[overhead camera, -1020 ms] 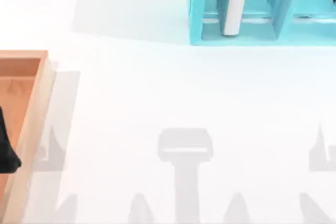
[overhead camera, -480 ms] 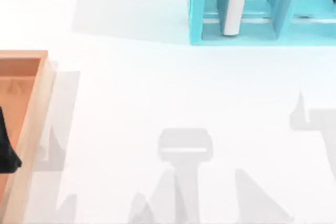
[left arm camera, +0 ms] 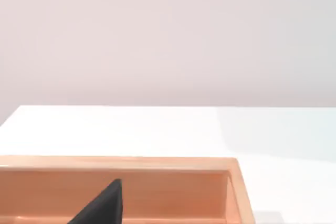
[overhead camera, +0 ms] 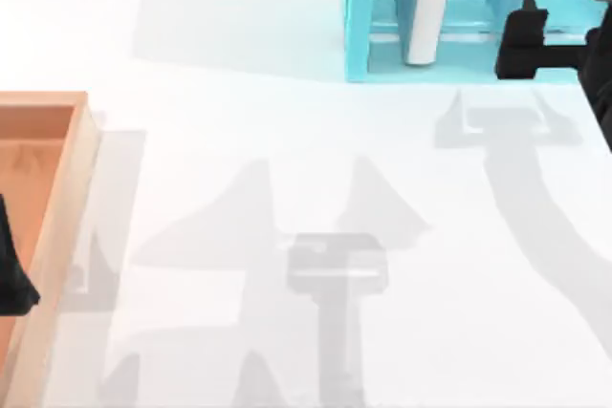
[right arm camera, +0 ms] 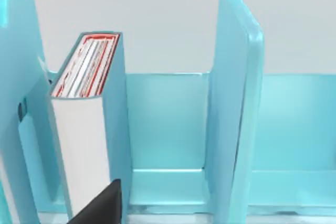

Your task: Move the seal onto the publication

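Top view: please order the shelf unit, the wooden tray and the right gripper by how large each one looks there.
1. Shelf unit, largest, cut by the frame.
2. Wooden tray, somewhat smaller, also cut off.
3. Right gripper, smallest, though it may be nearer the camera.

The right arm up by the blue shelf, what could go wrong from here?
The right gripper sits close to the shelf, so it could knock a divider on its way in. The book stands upright, leaning in its slot, with shelf walls near on both sides, leaving little room for fingers; a nudge might tip it. The left gripper is parked over the wooden tray.
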Controlling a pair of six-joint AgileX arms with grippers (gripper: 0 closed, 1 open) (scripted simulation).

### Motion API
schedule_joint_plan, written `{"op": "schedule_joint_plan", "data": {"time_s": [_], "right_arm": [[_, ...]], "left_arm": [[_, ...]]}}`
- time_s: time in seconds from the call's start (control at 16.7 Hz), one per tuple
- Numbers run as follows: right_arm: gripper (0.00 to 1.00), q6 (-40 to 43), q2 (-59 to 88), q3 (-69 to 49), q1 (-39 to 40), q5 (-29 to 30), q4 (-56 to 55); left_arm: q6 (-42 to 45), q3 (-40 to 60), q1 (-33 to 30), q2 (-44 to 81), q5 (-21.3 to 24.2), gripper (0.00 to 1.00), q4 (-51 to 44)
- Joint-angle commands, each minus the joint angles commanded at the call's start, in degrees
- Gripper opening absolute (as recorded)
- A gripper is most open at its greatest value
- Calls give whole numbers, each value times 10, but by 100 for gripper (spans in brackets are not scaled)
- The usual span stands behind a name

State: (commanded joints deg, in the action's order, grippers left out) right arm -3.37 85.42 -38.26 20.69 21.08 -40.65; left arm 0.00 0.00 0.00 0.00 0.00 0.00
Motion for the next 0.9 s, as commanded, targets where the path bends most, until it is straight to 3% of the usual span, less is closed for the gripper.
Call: {"op": "schedule_joint_plan", "data": {"time_s": [0.48,0.9], "right_arm": [[100,-11,359,-168,78,99,-179],[100,-13,426,-205,92,122,-217]], "left_arm": [[0,0,0,0,0,100,0],[0,0,0,0,0,100,0]]}}
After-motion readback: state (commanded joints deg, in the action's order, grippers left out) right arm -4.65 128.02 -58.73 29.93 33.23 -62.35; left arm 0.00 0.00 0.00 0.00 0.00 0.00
